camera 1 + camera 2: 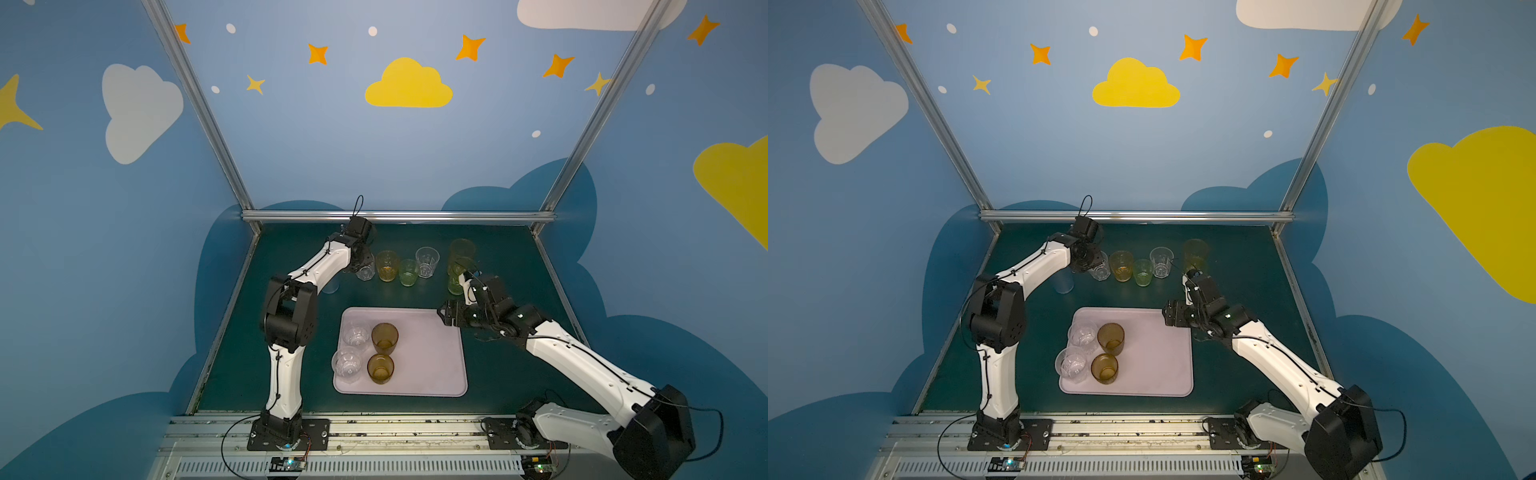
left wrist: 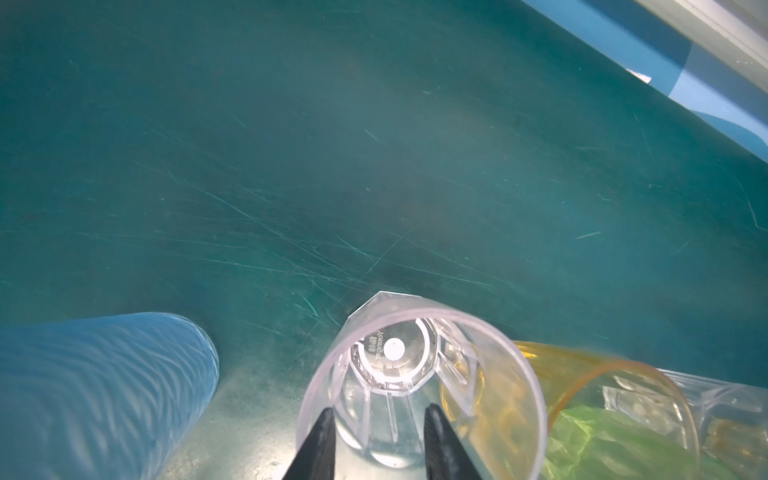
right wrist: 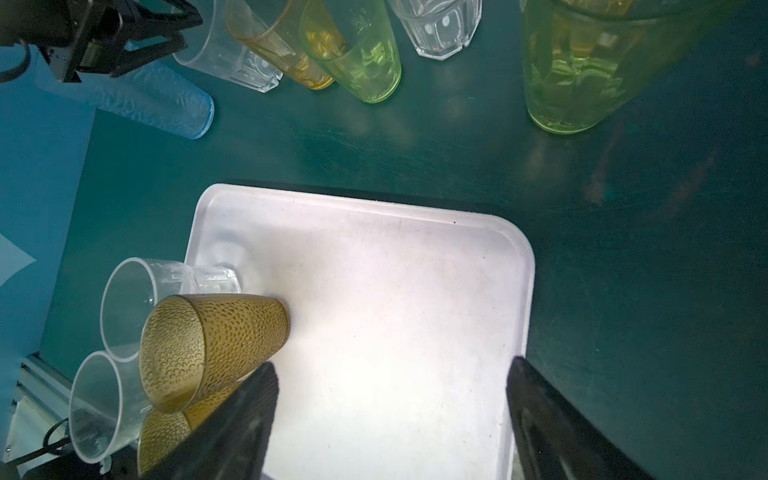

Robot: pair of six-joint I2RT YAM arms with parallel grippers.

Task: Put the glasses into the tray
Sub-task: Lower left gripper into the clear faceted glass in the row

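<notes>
The pale lilac tray (image 1: 424,365) (image 3: 395,270) holds two clear glasses (image 1: 356,336) (image 1: 347,365) and two brown ones (image 1: 384,337) (image 1: 380,368), all at its left end. A row stands at the back of the table: a clear faceted glass (image 1: 365,272) (image 2: 415,361), an orange one (image 1: 386,266), a green one (image 1: 408,272) and another clear one (image 1: 427,262). My left gripper (image 2: 380,436) hangs over the first clear glass's mouth, jaws partly apart, with the glass still on the table. My right gripper (image 3: 392,365) (image 1: 446,316) stands wide open and empty above the tray's far right corner.
A tall pale blue glass (image 1: 1064,282) (image 2: 104,386) stands just left of the left gripper, partly behind that arm. A tall orange glass (image 1: 461,251) and a tall yellow-green one (image 1: 457,278) stand at the back right, close to the right wrist. The metal frame rail (image 1: 395,216) runs behind the row.
</notes>
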